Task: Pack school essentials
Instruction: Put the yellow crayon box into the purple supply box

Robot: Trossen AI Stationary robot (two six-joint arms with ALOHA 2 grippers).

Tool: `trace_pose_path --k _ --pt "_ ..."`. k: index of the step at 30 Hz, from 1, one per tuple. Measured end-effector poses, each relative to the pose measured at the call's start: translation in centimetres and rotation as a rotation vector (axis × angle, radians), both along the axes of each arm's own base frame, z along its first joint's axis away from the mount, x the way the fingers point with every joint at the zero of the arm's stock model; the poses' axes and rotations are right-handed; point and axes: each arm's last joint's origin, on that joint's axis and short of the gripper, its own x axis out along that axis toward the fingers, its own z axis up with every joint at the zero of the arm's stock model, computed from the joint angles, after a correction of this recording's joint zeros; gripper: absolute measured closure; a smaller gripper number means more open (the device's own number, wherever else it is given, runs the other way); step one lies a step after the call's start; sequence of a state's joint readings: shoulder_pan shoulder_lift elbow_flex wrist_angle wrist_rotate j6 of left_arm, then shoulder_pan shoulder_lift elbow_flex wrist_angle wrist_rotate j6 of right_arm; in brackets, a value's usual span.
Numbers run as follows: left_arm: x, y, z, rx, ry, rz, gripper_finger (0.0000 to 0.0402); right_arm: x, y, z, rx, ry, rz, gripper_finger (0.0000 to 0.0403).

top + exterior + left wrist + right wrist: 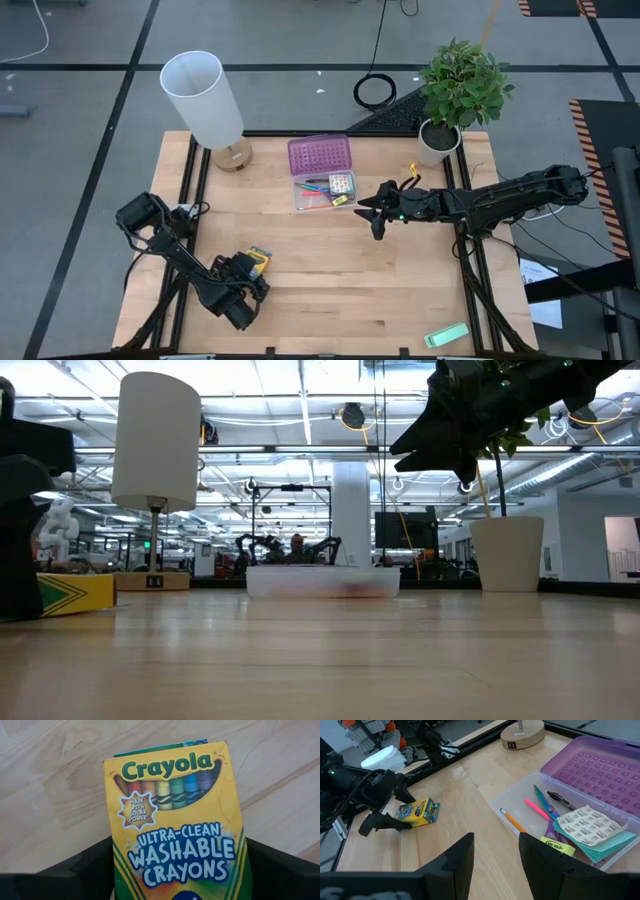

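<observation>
The yellow-green crayon box (175, 820) lies face up at the table's near left, with my left gripper (243, 280) shut on it. A clear pencil case with an open purple lid (320, 172) stands at the far middle. In it lie a pink pencil (536, 807), an orange pencil (512, 822), purple-handled scissors (547, 810), a black pen (561, 800), a teal-edged packet (592, 832) and a small yellow block (557, 846). My right gripper (375, 215) hovers open just right of the case, well above the table, with nothing between its fingers. My left gripper holds the crayon box by its bottom end (125, 875), pinched across its width, one finger on each long narrow edge. The fingers (85, 870) come in steeply down from the table's near left, along the box. The box rests on the table.
A lamp with a white shade (205, 100) stands at the far left and a potted plant in a white pot (440, 135) at the far right. A pale green flat block (446, 335) lies at the near right edge. Bare wood stretches between box and case.
</observation>
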State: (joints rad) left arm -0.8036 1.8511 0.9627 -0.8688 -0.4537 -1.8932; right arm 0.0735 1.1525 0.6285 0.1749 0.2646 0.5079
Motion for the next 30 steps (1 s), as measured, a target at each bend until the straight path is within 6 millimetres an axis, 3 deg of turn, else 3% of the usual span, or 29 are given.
trace_pose_path --k 9,19,30 --pt "0.1 0.1 0.0 0.029 -0.011 -0.026 0.0055 0.0 0.0 0.0 0.0 0.0 0.0 0.0252" --pt "0.2 1.2 3.1 0.036 -0.065 -0.099 0.0055 0.0 0.0 0.0 0.001 0.0 0.002 0.0252" --pt "2.9 5.1 5.5 0.087 0.027 -0.33 0.0055 0.0 0.0 0.0 0.004 0.0 0.004 0.0252"
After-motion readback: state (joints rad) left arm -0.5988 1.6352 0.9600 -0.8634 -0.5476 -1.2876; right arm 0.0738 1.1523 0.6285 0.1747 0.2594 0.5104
